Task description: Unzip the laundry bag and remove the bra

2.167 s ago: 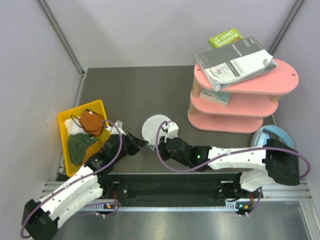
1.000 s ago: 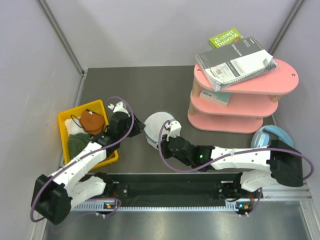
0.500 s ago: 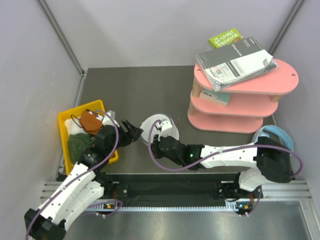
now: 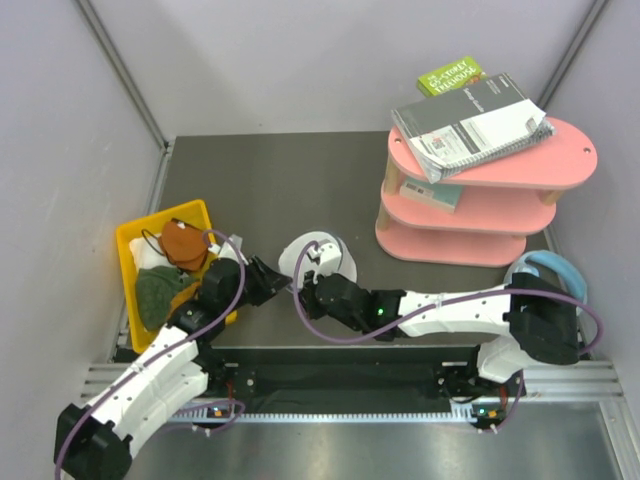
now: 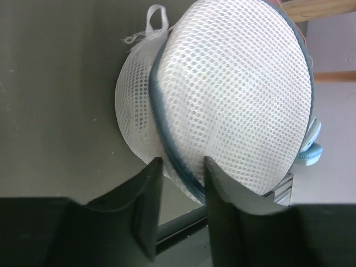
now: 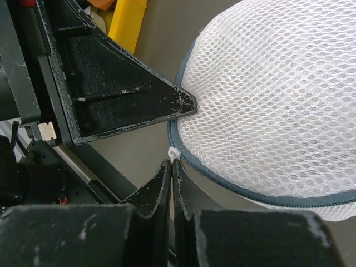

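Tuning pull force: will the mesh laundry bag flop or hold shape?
Likely soft: the laundry bag is open mesh, though its dome holds shape, so may spring back. Probably light; it could slide when the right gripper tugs the zipper pull.

The laundry bag [image 5: 233,94] is seen to be of white open-mesh cloth, edged with a ribbed grey-blue zipper tape [image 5: 157,117]. The counter [image 4: 260,180] is shown smooth, dark and matt. The right gripper [image 6: 172,167] is formed of matt black plastic, lightly scuffed.

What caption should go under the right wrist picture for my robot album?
The right hand pinches the tiny white zipper pull on the rim of the white mesh laundry bag.
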`<state>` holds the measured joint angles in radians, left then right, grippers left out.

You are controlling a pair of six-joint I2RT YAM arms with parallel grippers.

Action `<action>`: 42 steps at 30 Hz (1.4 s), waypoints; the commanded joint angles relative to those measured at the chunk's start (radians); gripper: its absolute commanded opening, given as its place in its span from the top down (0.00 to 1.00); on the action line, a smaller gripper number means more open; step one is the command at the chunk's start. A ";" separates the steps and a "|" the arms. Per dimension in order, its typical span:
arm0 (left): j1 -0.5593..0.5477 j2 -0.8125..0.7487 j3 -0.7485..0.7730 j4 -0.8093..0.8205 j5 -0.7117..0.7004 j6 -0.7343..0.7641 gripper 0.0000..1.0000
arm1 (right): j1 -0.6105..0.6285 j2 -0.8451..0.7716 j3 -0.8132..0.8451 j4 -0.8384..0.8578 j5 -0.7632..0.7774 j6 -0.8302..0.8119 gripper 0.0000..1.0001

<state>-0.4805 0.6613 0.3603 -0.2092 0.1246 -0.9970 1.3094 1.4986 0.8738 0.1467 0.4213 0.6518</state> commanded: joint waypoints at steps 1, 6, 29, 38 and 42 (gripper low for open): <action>0.002 0.009 -0.007 0.085 0.012 -0.020 0.66 | 0.021 0.006 0.056 0.037 -0.004 0.005 1.00; 0.002 0.012 0.005 0.082 -0.005 -0.012 1.00 | 0.021 0.005 0.054 0.034 -0.003 0.003 1.00; 0.013 0.069 0.104 -0.009 -0.100 0.098 1.00 | -0.076 -0.208 -0.146 -0.061 0.137 0.017 1.00; 0.016 0.191 0.147 0.077 -0.063 0.150 1.00 | -0.099 -0.261 -0.153 -0.088 0.143 -0.021 1.00; 0.026 0.290 0.212 0.137 -0.068 0.195 1.00 | -0.078 -0.242 -0.133 -0.070 0.114 -0.021 1.00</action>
<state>-0.4713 0.8772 0.4900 -0.1654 0.0757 -0.8776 1.2201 1.2652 0.7059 0.0586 0.5270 0.6472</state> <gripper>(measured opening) 0.023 0.007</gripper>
